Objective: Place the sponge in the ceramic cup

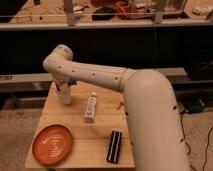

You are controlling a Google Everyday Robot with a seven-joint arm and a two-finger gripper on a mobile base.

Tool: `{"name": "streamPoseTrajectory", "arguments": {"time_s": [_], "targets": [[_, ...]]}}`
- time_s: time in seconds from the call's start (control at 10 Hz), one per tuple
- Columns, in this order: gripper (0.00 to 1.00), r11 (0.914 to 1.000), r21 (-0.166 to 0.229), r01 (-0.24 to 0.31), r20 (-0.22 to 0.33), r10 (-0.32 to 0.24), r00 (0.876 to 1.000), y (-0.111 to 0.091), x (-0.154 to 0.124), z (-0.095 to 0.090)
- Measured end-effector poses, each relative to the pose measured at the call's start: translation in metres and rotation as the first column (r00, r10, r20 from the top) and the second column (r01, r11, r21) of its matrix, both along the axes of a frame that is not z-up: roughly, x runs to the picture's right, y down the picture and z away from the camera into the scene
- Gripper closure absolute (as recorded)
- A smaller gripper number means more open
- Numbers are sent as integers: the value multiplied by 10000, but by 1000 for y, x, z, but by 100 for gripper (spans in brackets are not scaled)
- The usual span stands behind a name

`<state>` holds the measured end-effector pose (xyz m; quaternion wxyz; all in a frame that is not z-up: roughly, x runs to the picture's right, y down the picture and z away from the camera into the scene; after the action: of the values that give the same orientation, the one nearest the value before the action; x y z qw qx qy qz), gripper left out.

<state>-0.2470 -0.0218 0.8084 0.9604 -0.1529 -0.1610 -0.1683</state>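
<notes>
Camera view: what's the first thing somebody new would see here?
The huge white robot arm stretches from the lower right to the far left corner of the table. There its gripper is shut on the blue sponge, right above the small white ceramic cup. The bright orange plate at the near left pops out too.

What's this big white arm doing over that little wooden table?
The robot's arm reaches across to the far left corner of the wooden table, where its gripper hangs right above a small white ceramic cup. The gripper looks shut on a blue sponge, which shows just above the cup's mouth and is not yet let go. An orange plate, a white tube and a dark striped bar lie elsewhere on the table.
</notes>
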Motion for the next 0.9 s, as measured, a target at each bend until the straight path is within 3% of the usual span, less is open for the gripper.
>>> {"name": "streamPoseTrajectory", "arguments": {"time_s": [0.9], "targets": [[99,9999,-55,118,178,-117,9998,10,-8,-3]]}}
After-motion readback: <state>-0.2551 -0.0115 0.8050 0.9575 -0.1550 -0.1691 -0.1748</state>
